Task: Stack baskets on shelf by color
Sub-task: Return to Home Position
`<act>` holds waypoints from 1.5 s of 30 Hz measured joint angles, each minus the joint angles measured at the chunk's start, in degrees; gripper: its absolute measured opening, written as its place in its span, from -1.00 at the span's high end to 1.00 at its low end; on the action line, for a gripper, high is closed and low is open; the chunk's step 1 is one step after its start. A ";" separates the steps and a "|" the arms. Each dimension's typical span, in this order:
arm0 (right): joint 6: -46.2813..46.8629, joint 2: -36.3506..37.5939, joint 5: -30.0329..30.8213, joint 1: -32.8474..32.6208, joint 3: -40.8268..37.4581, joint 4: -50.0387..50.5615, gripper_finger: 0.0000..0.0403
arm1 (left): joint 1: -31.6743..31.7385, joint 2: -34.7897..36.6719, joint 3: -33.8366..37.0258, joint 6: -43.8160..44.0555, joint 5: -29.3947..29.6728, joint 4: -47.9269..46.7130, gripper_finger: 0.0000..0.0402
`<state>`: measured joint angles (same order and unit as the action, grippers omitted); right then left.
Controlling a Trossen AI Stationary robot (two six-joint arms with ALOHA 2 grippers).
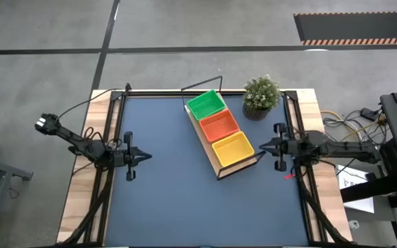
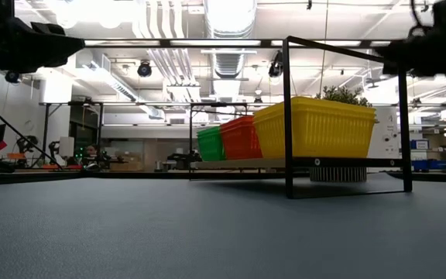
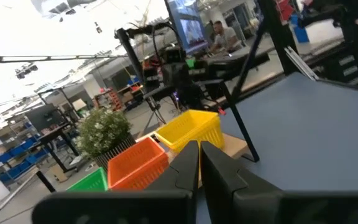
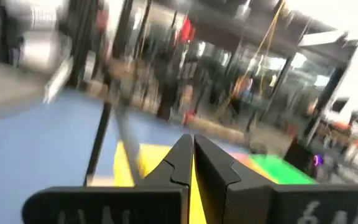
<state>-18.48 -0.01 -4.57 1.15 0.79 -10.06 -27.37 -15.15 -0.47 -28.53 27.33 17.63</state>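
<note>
- Closest to the low lens: dark desk (image 2: 207, 232), running up to the black wire frame (image 2: 287, 116) of the shelf (image 1: 216, 167).
- On the shelf, seen from above: green basket (image 1: 206, 105) at 12 o'clock, red-orange basket (image 1: 219, 125) in the middle, yellow basket (image 1: 233, 148) toward 2 o'clock, nearest the desk's centre; each touching the next.
- Just beside the green basket, at 1 o'clock: potted plant (image 1: 261, 96), partly hidden behind the yellow basket at desk level.
- At 9 o'clock, well apart from the shelf: left tool (image 1: 145, 156), fingers pressed together on nothing.
- At 3 o'clock, near the yellow end: right tool (image 1: 262, 146), fingers likewise pressed together, nothing between them.
- Off the desk at 3 o'clock: tangle of cables (image 1: 347, 127).
- Beyond the desk, in the left wrist view: person (image 3: 219, 34) seated at a screen.
- Pale lettering on the right tool's body: too blurred to read.
</note>
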 joint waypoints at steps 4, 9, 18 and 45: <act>-4.76 0.01 0.55 -0.01 -0.03 9.14 0.96 | 0.01 -0.76 0.00 0.01 -0.19 -0.27 1.00; 1.22 0.02 4.03 3.04 -0.10 9.33 0.96 | 0.00 -2.12 0.00 0.00 -0.17 -0.24 1.00; 14.34 0.02 4.09 7.83 -0.12 9.32 0.96 | 0.00 -4.09 0.02 -0.01 -0.15 -0.19 1.00; 16.48 -0.88 4.17 8.76 -0.14 9.31 0.96 | 0.00 -6.20 0.07 0.01 0.00 -0.15 1.00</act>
<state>-2.00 -0.89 -0.40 9.91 0.64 -0.75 -27.38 -21.34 -0.40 -28.51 27.33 17.47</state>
